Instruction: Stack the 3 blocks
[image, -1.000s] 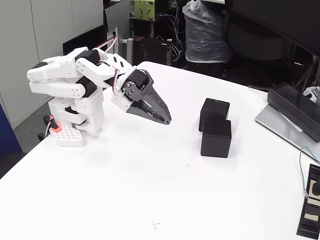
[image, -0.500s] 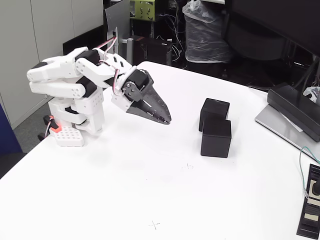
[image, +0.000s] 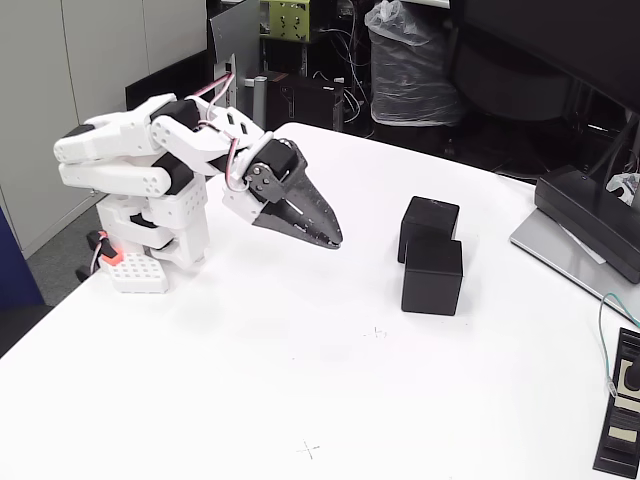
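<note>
Two black blocks are plainly visible on the white bench (image: 300, 400), and nothing shows whether a third sits hidden behind them. Starting at the left of the fixed view, a white perforated brick with an orange part (image: 133, 268) lies at the foot of the folded white arm (image: 150, 170), whose links reach toward three o'clock. From the wrist, the dark end effector (image: 335, 241) slopes down toward four o'clock, its tips held above the bench surface; the two fingers lie pressed together into a single point, clenched on nothing. Further right, well apart from those tips and at about three o'clock from them, stand the blocks: the near block (image: 432, 276) sits at roughly four o'clock from the tips, and the far block (image: 430, 217) at roughly two to three o'clock, just behind the near one and seemingly touching it. Both rest flat on the bench, side by side, not one on top of the other. At the far right edge a dark grey device (image: 590, 222) rests on a laptop-like slab, and a black item (image: 622, 418) with a thin cable lies at the five o'clock corner.
</note>
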